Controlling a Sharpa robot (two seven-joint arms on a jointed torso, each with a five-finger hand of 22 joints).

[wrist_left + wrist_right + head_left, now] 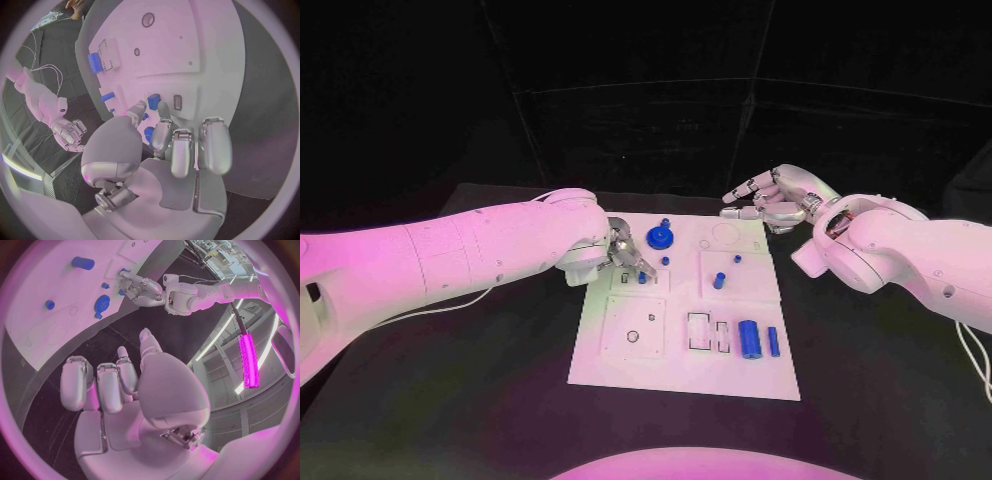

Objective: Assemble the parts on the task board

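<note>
Two white arms reach over a black counter (pixel 473 400) toward the white task board (pixel 689 320) at its middle. The left hand (pixel 620 255) sits over the board's far-left part, its fingers (pixel 164 131) drawn narrow around a small blue part (pixel 154 99) beside a rectangular slot; whether it actually grips the piece cannot be told. The right hand (pixel 773 200) hovers off the board's far-right corner, above bare counter, fingers (pixel 100 385) loosely spread and holding nothing. A blue gear-like part (pixel 659 237) stands near the far edge, just beside the left hand. A small blue peg (pixel 718 281) stands mid-board, and a blue cylinder (pixel 749 339) with a slimmer blue bar (pixel 773 342) lies near the right edge. Open dark counter surrounds the board on its near, left and right sides.
</note>
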